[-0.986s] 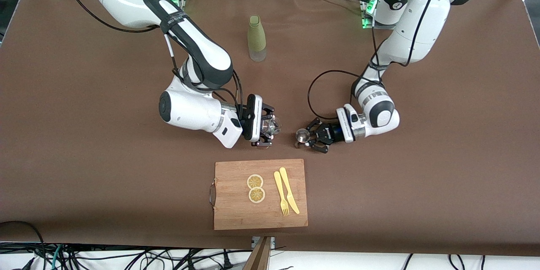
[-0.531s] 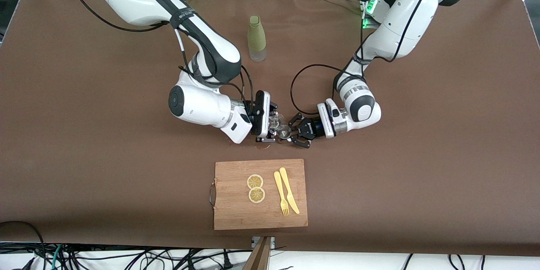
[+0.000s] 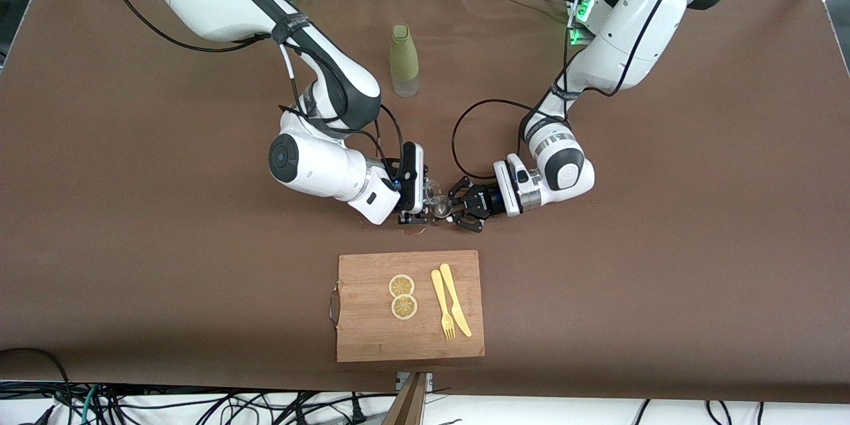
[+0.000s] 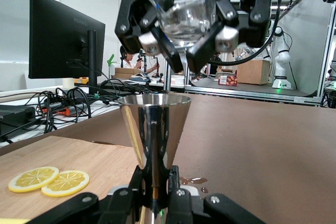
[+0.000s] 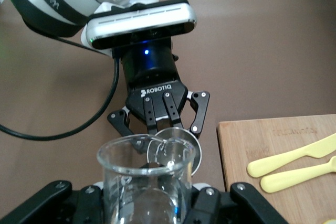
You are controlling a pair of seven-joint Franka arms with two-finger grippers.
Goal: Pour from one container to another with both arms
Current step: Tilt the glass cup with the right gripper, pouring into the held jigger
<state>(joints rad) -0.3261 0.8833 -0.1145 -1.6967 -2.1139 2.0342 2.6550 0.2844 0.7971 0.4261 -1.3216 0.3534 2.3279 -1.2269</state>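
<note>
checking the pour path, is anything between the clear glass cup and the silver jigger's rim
No. In the left wrist view the clear glass cup, held by the right gripper, hangs just above the silver metal jigger with only open air between them.

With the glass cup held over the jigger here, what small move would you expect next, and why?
Probably the right gripper tips the glass cup further toward the jigger. The left wrist view shows the cup gripped directly above the jigger's rim, liquid visible inside it, while the left gripper holds the jigger upright by its waist. A few drops already lie on the table, so a slow tilt seems wise.
</note>
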